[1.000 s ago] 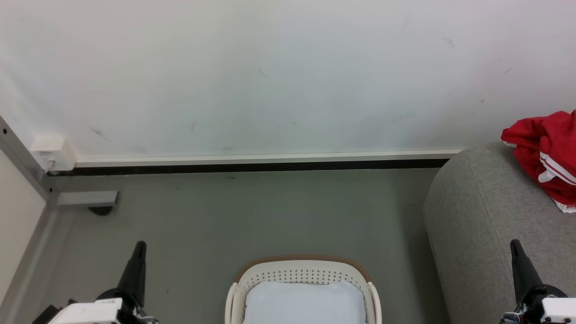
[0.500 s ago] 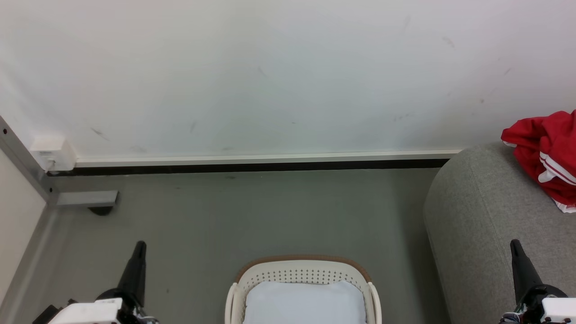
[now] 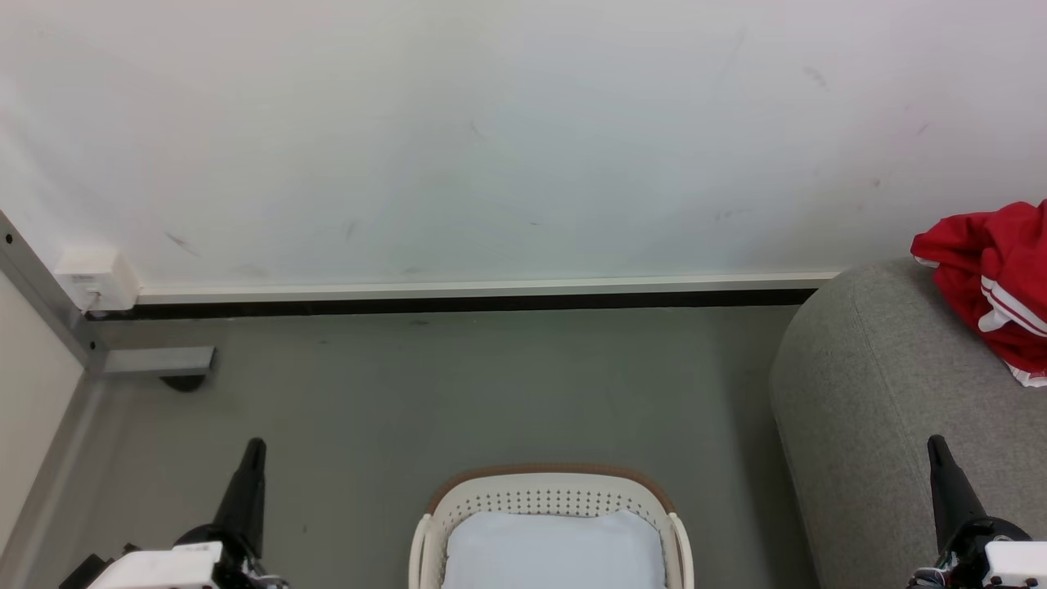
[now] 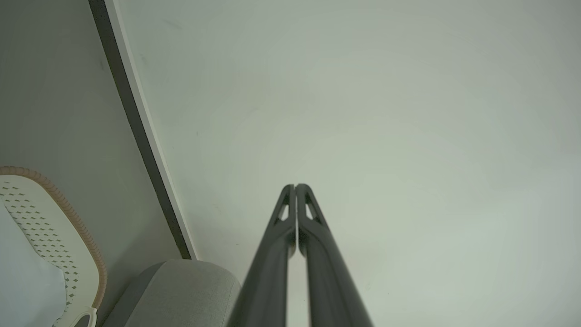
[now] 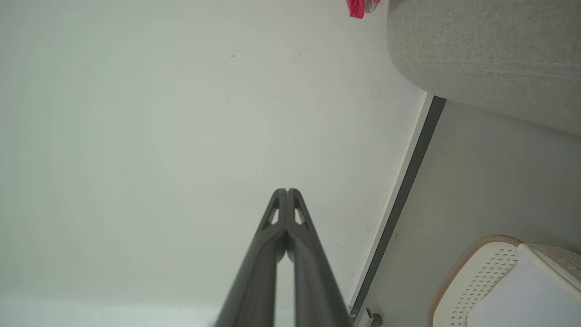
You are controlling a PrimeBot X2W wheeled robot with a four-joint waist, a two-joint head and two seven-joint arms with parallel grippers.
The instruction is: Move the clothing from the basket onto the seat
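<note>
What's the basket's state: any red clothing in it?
Empty, as far as visible: the basket holds just a pale pad, while the red clothing lies on the seat. Its near end is out of frame.

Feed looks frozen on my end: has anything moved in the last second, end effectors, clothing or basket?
Nothing visibly changed. The left end effector and right end effector stay shut and empty; the clothing lies on the seat; the basket holds its pale pad.
</note>
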